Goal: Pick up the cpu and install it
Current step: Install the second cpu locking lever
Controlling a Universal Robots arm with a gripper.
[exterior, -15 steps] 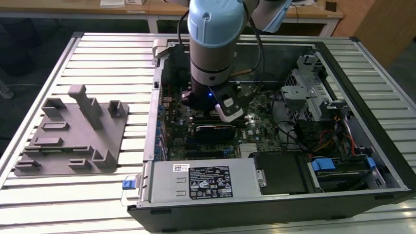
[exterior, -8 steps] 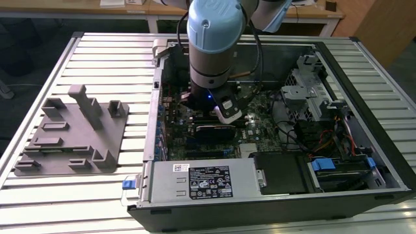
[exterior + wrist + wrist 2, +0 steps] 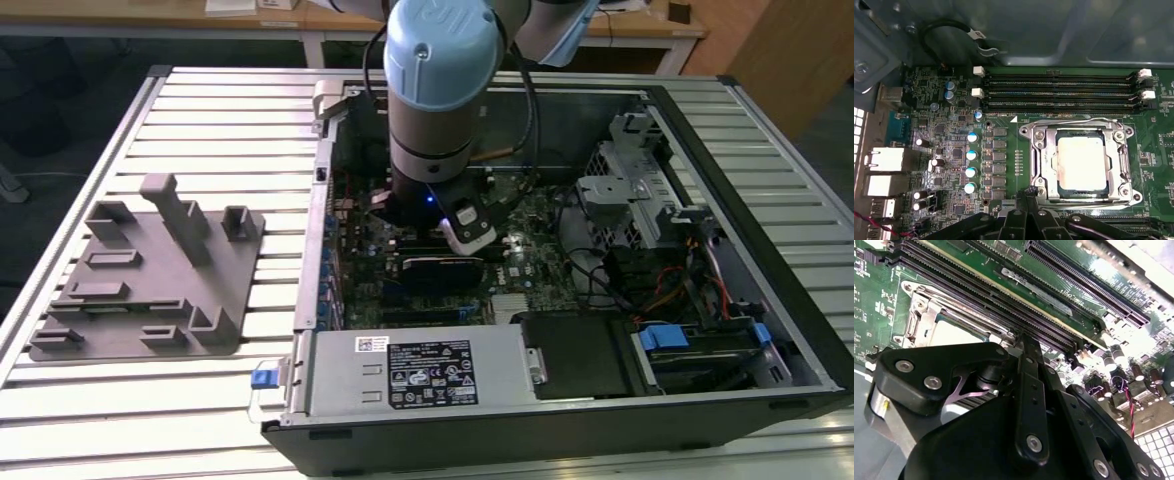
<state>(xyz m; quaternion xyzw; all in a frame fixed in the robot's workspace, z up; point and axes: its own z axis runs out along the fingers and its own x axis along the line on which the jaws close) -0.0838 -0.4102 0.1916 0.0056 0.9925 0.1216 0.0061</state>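
Note:
The cpu [image 3: 1081,162], a flat square chip with a pale silver top, lies flat inside the metal-framed socket [image 3: 1039,150] on the green motherboard. In the second wrist view, part of the cpu [image 3: 961,332] shows beyond the black gripper links. My gripper [image 3: 1029,192] hangs just off the socket's edge, close beside the cpu. Its fingers are shut together with nothing between them. In the second wrist view the gripper [image 3: 1021,342] tip sits by the socket's corner. The arm [image 3: 434,120] reaches straight down into the open computer case.
Long memory slots [image 3: 1059,90] run along one side of the socket, and small capacitors [image 3: 971,155] stand on the other. A grey plastic fixture [image 3: 147,270] lies on the slatted table at the exterior view's left. The power supply [image 3: 414,370] and drive cage [image 3: 641,190] crowd the case.

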